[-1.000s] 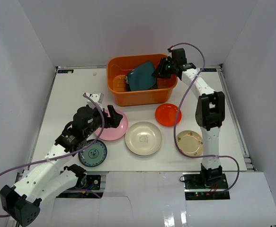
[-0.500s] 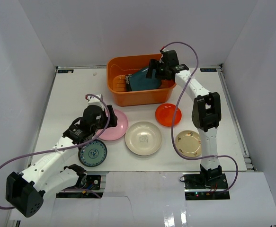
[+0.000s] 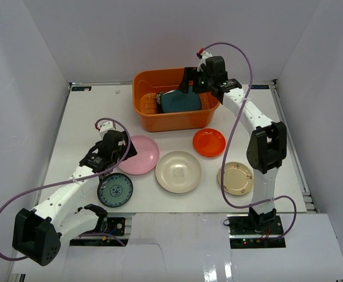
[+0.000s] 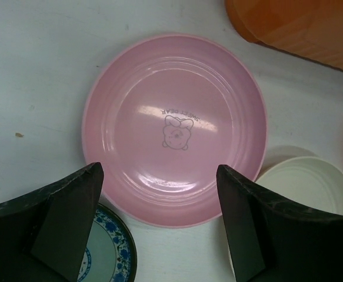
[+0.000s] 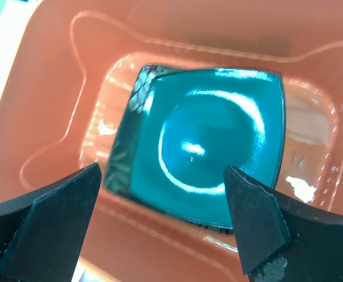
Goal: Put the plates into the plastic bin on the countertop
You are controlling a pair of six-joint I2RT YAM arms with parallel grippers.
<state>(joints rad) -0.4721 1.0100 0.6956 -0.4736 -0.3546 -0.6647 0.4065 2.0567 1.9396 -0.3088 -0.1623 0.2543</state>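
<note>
My right arm stretches far out from its base and arches over the right rim of the bin (image 3: 145,79), wrist bent so the camera looks straight down inside. My right gripper (image 5: 159,176) hangs there with its jaws spread wide and nothing between them. Below it the dark teal plate (image 5: 209,141) lies on the bin's floor. A dark patterned edge shows at its left side, probably another plate underneath, though I cannot tell for sure.

My left arm is folded on the near side of the bin, elbow raised high above the countertop (image 3: 89,123). My left gripper (image 4: 159,170) points down over the pink plate (image 4: 174,126), jaws wide apart and gripping nothing, one finger on each side of the plate's near edge.

The pink plate sits flat just in front of the bin's left end. The red plate (image 3: 209,142) lies just in front of the bin's right end. The cream plate (image 3: 178,171) lies farther from the bin, between those two. The beige plate (image 3: 237,177) and the blue-patterned plate (image 3: 115,190) lie farthest from the bin, right and left.
</note>
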